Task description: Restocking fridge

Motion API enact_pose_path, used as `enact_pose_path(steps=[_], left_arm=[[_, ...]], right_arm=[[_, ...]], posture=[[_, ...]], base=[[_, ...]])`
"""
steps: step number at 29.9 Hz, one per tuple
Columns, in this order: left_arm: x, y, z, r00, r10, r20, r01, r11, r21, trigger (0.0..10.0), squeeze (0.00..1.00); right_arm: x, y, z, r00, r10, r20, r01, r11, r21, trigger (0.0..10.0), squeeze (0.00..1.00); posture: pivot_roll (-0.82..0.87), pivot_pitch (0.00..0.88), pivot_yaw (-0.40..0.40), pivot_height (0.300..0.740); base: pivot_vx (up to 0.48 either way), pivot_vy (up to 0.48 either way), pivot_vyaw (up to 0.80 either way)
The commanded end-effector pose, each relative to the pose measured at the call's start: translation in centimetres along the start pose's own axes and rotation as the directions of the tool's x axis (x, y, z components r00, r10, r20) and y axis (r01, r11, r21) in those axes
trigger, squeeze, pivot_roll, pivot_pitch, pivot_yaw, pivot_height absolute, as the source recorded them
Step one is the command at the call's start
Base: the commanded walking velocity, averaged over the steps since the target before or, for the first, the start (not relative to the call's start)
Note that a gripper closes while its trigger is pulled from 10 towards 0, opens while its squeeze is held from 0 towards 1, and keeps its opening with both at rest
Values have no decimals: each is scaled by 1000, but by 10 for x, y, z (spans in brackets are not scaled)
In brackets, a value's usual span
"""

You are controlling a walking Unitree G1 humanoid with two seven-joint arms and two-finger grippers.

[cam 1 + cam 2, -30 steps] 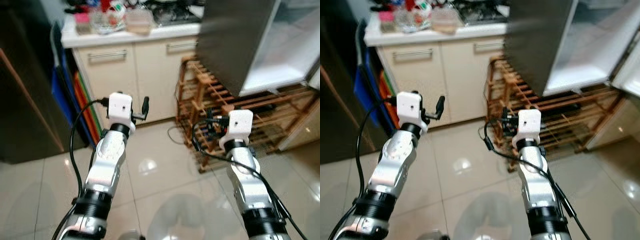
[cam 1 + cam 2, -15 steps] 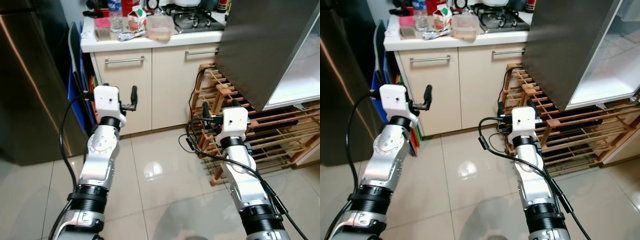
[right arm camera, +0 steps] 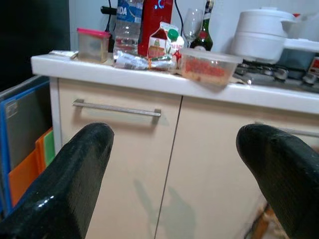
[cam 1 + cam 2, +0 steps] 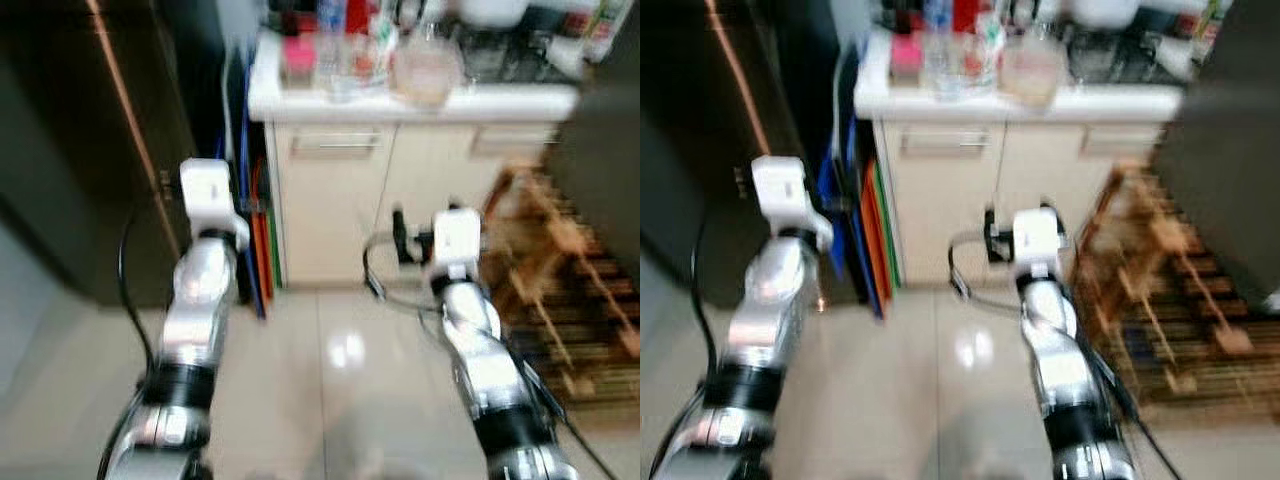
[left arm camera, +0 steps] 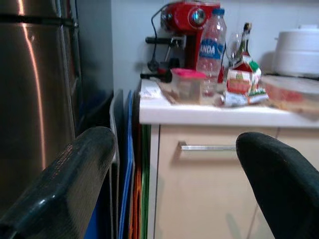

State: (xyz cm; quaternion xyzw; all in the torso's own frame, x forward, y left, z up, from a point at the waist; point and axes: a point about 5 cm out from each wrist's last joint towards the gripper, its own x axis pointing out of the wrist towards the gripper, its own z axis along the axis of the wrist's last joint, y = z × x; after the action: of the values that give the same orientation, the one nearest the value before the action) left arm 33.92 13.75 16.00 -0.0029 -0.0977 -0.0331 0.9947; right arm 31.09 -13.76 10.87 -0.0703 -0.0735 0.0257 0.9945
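Observation:
Both arms are raised toward a white kitchen counter. On it stand a pink-lidded tub, a water bottle, a milk carton and a clear food container with red contents. My left gripper is open, some way short of the counter's left end, where the same bottle and tub stand. My right gripper is open too, facing the cabinet door handle. Neither holds anything. The head views are blurred.
A dark steel fridge stands at the left. Coloured boards lean between it and the cabinet. A wooden rack sits low at the right, with a dark door above it. A red coffee machine and a white pot stand on the counter.
The camera has swung left and the picture has blurred. The counter now sits in the middle and the open door has slid to the right edge. Both arms stay raised.

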Motion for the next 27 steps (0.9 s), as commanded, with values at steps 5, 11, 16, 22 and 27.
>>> enact_pose_path(steps=[5,11,16,22,27], left_arm=[[2,-12,-1,998,-61,-7,62,998,27,10000,0],[2,-17,-1,995,-98,-9,98,995,29,10000,0],[2,-20,0,992,-127,-1,127,992,21,10000,0],[-2,-25,4,983,-185,25,185,983,-3,10000,0],[-4,-26,6,975,-219,40,219,976,9,10000,0]], right_arm=[[-1,-1,0,1000,-9,9,9,1000,19,10000,0],[-1,-2,1,1000,-23,10,23,1000,9,10000,0],[0,-7,5,997,-64,33,64,998,-16,10000,0],[-11,-40,11,951,-306,44,306,952,-8,10000,0],[-19,-34,-2,966,-258,-9,258,966,-13,10000,0]], posture=[[-74,0,2,740],[-74,0,2,740],[-75,0,3,740],[-74,0,0,740],[-79,0,5,740]], base=[[440,0,90],[405,-217,0],[366,-305,0],[211,-171,0],[0,0,0]])
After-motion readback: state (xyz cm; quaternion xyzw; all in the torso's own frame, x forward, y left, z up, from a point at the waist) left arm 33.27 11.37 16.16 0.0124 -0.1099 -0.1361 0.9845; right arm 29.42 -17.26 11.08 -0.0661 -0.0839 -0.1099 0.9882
